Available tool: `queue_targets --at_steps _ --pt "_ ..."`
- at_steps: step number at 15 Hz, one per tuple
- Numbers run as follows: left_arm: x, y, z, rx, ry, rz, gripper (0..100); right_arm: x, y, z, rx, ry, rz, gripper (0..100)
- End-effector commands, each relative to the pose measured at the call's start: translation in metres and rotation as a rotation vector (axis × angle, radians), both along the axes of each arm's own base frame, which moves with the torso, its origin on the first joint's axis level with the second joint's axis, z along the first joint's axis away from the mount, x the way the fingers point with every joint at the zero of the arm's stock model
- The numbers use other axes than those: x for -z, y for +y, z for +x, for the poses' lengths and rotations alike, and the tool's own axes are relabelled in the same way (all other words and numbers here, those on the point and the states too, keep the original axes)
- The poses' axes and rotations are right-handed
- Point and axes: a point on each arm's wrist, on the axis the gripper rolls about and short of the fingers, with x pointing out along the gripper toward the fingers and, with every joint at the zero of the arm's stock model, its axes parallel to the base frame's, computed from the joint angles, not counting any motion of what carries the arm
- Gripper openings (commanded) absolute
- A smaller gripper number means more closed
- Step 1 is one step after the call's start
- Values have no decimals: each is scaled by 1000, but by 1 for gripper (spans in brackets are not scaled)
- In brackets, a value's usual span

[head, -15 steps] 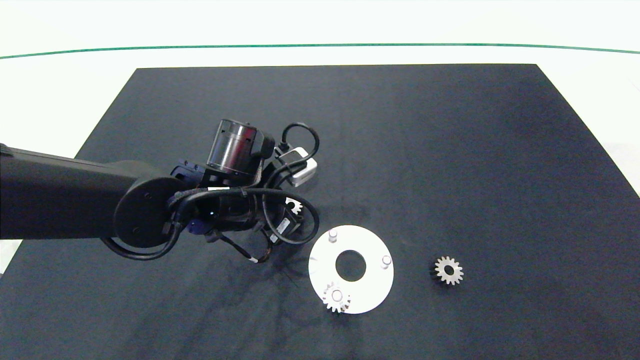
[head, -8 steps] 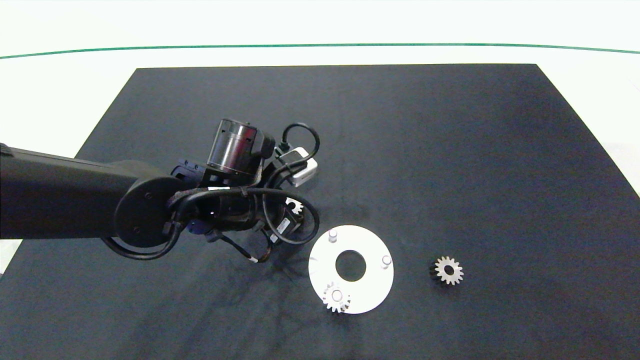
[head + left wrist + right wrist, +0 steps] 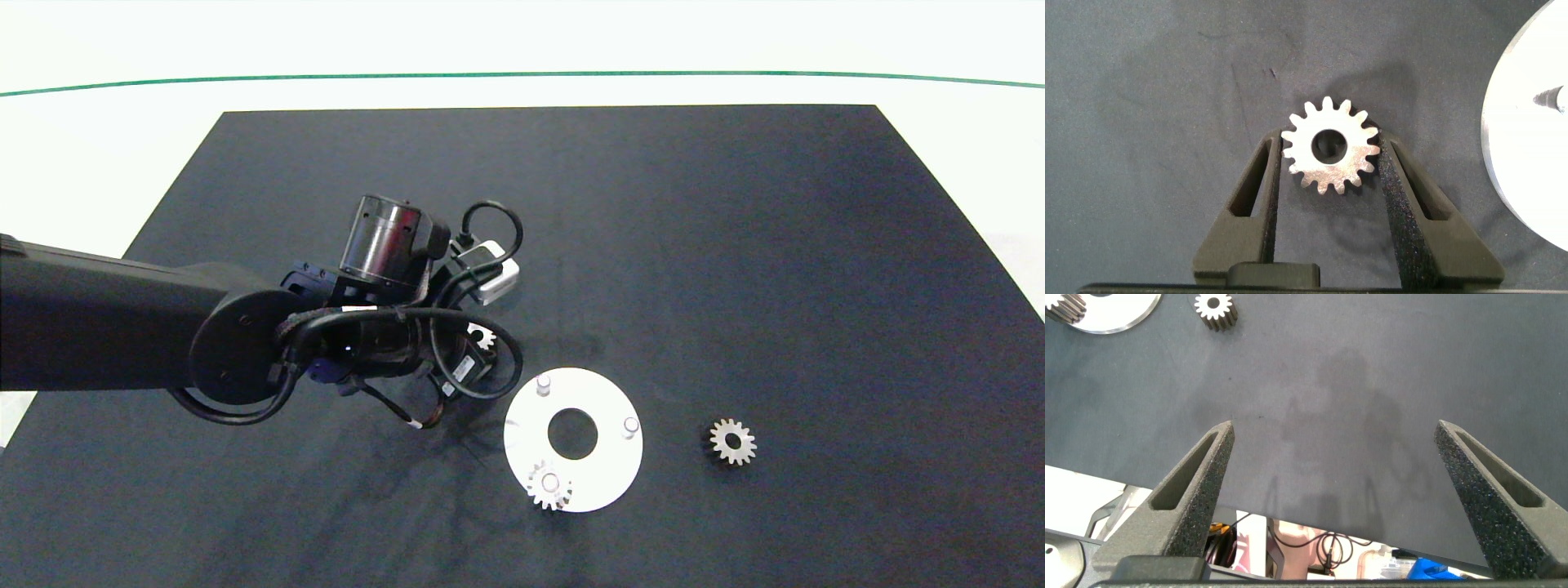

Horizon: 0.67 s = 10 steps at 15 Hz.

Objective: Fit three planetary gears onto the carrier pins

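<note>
A silvery planetary gear (image 3: 1330,146) sits between the fingers of my left gripper (image 3: 1329,144), whose pads press its teeth on both sides; it lies just left of the white carrier disc (image 3: 604,408). In the head view this gear (image 3: 480,335) peeks out under the left wrist. A second gear (image 3: 549,485) sits on the disc's near pin. Two carrier pins (image 3: 544,382) (image 3: 630,425) stand bare. The third gear (image 3: 732,442) lies on the mat right of the disc. My right gripper (image 3: 1331,429) hangs open over the mat's edge, holding nothing.
Everything rests on a black mat (image 3: 735,245) on a white table, with a green line (image 3: 522,74) across the far side. The left arm and its cables (image 3: 245,343) cover the mat left of the disc.
The left gripper has tightened; the gear between its fingers stays in nearly the same place. Nothing else has moved.
</note>
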Motion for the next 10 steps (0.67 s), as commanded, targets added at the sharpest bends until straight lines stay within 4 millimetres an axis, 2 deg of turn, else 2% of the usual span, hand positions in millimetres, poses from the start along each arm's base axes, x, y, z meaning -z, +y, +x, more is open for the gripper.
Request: queue_targets --at_steps 1,5,10 --pt "1 0 1 1 -1 2 12 0 0 0 -1 5 -2 100" --pt "0 0 -2 3 1 0 5 0 0 0 -1 2 -2 100" --pt "-23 7 -14 7 -52 -35 4 0 0 -1 -1 0 -1 100"
